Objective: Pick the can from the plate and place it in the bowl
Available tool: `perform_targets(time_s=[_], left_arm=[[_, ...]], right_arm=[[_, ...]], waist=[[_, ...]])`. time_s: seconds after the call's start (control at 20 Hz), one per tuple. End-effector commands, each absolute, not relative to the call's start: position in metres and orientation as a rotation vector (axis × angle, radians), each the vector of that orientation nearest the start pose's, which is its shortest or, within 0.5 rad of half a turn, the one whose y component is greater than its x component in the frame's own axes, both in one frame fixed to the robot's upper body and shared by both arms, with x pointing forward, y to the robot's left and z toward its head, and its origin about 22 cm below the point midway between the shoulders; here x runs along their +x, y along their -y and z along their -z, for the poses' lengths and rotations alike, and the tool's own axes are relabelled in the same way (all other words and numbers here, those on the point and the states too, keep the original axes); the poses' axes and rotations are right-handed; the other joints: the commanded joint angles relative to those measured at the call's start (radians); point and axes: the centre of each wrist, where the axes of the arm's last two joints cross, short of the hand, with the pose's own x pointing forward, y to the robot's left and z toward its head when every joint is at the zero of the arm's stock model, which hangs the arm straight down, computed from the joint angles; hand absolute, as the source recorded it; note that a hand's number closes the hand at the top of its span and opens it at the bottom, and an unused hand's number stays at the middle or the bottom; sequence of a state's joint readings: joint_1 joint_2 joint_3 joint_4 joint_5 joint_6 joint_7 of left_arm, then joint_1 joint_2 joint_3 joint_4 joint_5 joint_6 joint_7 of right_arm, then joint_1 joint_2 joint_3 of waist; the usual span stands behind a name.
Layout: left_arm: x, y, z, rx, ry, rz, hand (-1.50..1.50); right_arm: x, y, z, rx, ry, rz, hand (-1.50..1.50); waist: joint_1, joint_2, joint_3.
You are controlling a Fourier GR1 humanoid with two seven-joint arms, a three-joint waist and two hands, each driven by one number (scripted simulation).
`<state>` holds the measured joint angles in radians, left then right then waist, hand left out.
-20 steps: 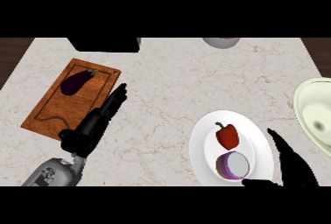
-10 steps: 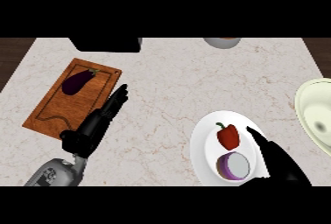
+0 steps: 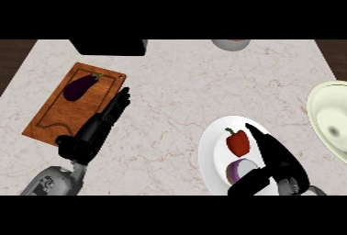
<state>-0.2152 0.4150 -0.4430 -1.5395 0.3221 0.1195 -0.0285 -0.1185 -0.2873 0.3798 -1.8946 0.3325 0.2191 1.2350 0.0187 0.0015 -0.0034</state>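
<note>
- The step in hand is the reach for the can (image 3: 241,169): a short purple-sided can with a pale top, lying at the near end of the white plate (image 3: 215,144), just below a red pepper (image 3: 237,142) on the same plate.
- The right hand (image 3: 274,158) hangs over the right part of the plate with its fingers straight and its thumb spread low on the left. The can lies in the gap between thumb and fingers. Nothing is gripped: the hand is open.
- Whether the thumb touches the can cannot be told; it shows just beside the can's lower edge.
- The bowl (image 3: 330,118), pale cream, sits at the worktop's right edge, to the right of the plate and apart from it. Only part of it is in view, and that part holds nothing.
- The left hand (image 3: 100,126) rests open at the left, fingers straight, lying along the edge of the wooden cutting board (image 3: 49,119), which carries an aubergine (image 3: 80,86). It seems to have no part in this step.
- The next move, as a judgement, calls for fingers and thumb to close round the can's sides without knocking the pepper.
- After that would come a lift clear of the plate's rim, a carry to the right, and a release over the bowl.
- The marbled worktop (image 3: 176,92) between plate and bowl appears free of obstacles.
</note>
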Motion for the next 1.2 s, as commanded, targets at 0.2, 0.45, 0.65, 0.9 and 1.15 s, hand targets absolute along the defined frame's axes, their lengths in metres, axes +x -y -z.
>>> perform_targets(time_s=[0.2, 0.45, 0.65, 0.9, 1.15], left_arm=[[0.267, -0.208, -0.033, -0.148, 1.579, 0.375, 0.0], [0.268, -0.201, -0.035, -0.167, 1.581, 0.365, 0.0], [0.26, -0.202, -0.027, -0.167, 1.586, 0.391, 0.0], [0.265, -0.207, -0.043, -0.161, 1.587, 0.381, 0.0], [0.257, -0.207, -0.031, -0.157, 1.569, 0.37, 0.0]], right_arm=[[0.23, 0.156, -0.104, -0.682, 0.539, -0.739, -1.5], [0.229, 0.136, -0.097, -0.732, 0.576, -0.72, -1.5], [0.22, 0.142, -0.078, -0.822, 0.527, -0.753, -1.5], [0.225, 0.154, -0.072, -0.842, 0.5, -0.723, -1.5], [0.226, 0.164, -0.055, -0.807, 0.458, -0.711, -1.5]], waist=[[-0.021, -0.004, 0.001], [-0.019, -0.002, 0.002], [-0.02, -0.003, 0.002], [-0.019, -0.003, 0.003], [-0.017, -0.002, 0.003]])
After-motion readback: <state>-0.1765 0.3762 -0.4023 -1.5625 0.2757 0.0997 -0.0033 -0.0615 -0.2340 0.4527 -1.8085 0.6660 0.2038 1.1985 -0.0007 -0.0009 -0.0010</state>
